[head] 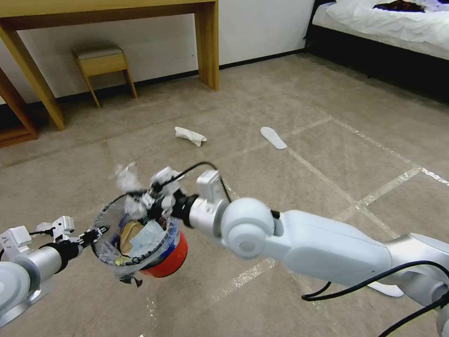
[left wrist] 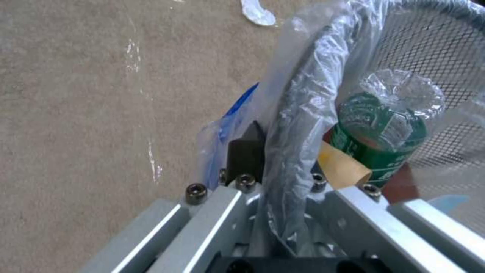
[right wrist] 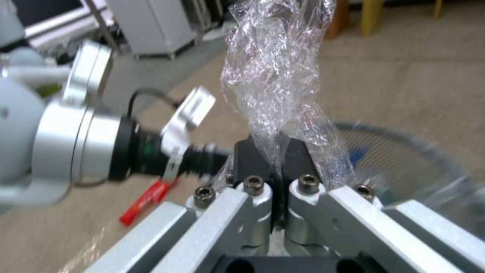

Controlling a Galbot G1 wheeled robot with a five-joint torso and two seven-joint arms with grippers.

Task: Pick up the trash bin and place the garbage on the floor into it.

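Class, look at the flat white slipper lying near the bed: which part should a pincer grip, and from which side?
Grip the slipper across its narrow middle, coming straight down from above. It lies flat on the carpet, long and thin, so only its two long edges offer opposing faces.

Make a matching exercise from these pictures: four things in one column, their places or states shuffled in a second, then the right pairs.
1. left gripper
2. right gripper
3. white slipper
4. green bottle

A. lying flat on the carpet
B. inside the trash bin
C. shut on the bin's rim
D. shut on crinkled clear plastic

Pairs: 1-C, 2-D, 3-A, 4-B
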